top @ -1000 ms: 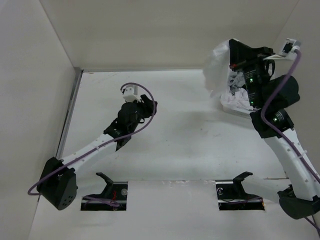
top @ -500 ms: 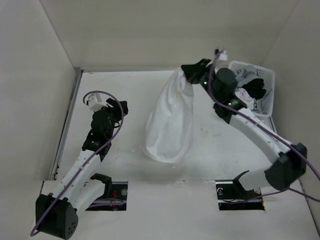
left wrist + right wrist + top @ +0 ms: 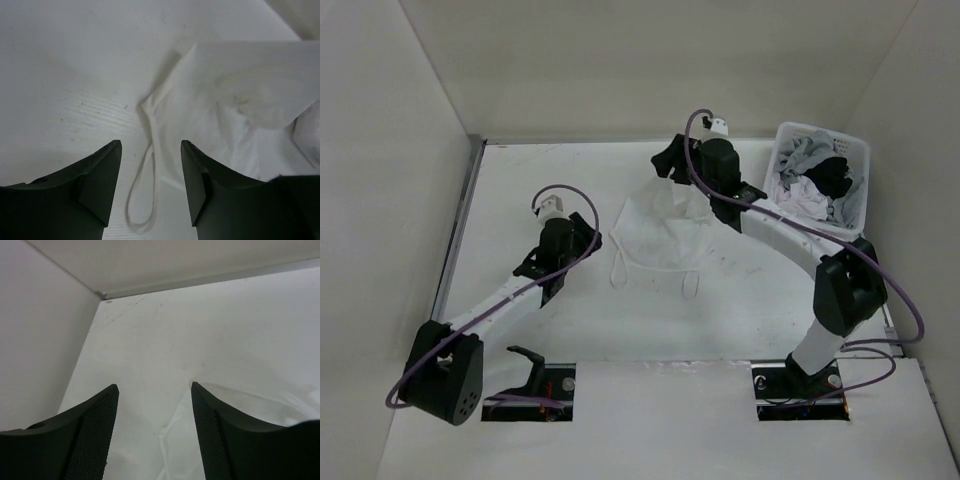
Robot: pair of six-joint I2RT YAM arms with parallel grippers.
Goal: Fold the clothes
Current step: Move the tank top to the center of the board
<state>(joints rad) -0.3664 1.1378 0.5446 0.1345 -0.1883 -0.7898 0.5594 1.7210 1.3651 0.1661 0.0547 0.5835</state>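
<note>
My left claw (image 3: 150, 150) and right claw (image 3: 154, 390) are both spread, pinching nothing. Between them one white sleeveless top (image 3: 660, 232) lies on the surface (image 3: 520, 190), its two straps (image 3: 618, 270) nearest me. One basket (image 3: 857, 150) holds heaped garments (image 3: 810, 190).

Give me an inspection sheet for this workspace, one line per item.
Surface: white table, faint dark specks.
Job's things: white strappy top spread loosely mid-table, unfolded; grey, black and white garments heaped in the basket.
Clutter: nothing seen.
Grippers: left gripper open, empty, aimed at a strap loop; right gripper open, empty, by the top's far edge.
Cables: purple cables looped along both arms.
Surroundings: plain pale walls on three sides.
</note>
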